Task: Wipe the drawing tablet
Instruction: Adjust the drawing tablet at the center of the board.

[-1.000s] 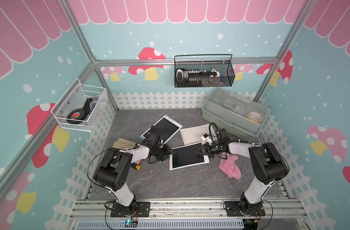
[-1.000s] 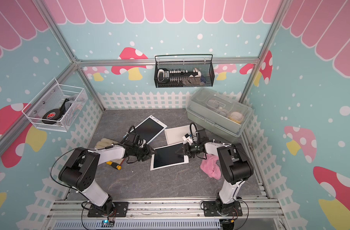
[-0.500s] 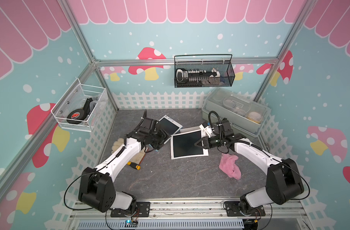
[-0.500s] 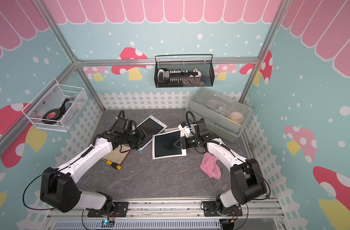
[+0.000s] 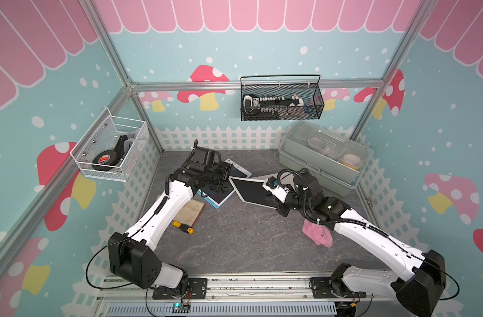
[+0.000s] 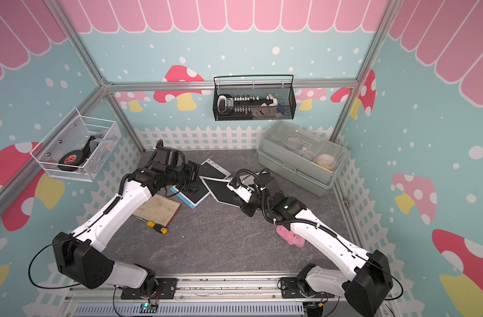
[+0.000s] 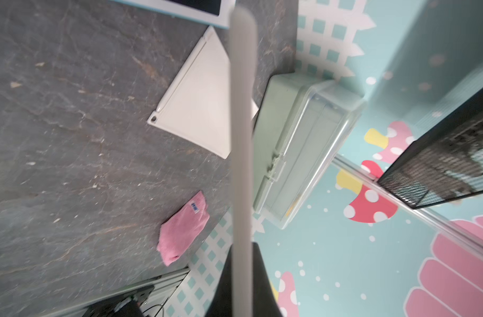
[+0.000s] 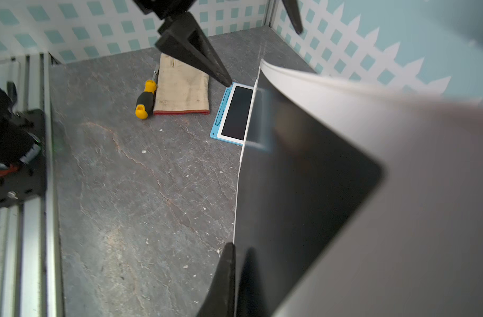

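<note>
A drawing tablet (image 5: pixel 252 189) (image 6: pixel 223 189) with a white frame and a black screen hangs tilted above the table. My right gripper (image 5: pixel 272 195) (image 6: pixel 239 197) (image 8: pixel 234 252) is shut on its near right edge, and the dark screen (image 8: pixel 303 178) fills much of the right wrist view. My left gripper (image 5: pixel 224 181) (image 6: pixel 194 181) stands open at the tablet's far left edge. Its two black fingers (image 8: pixel 196 49) are spread wide in the right wrist view. In the left wrist view the tablet's thin edge (image 7: pixel 241 123) runs between them. A pink cloth (image 5: pixel 317 236) (image 6: pixel 289 236) (image 7: pixel 182 227) lies on the table under my right arm.
A blue-and-white tablet (image 5: pixel 217 197) (image 8: pixel 233 114) lies under my left gripper; a white panel (image 7: pixel 201 101) lies behind. A yellow-handled screwdriver (image 5: pixel 182 227) (image 8: pixel 145 100) and beige pad (image 5: pixel 190 211) sit left. A green lidded box (image 5: pixel 322 157) stands back right.
Both arms have risen from the table and carried the tablet up and back, tilting it. The right gripper closed on it, and the left gripper's fingers have spread apart.
</note>
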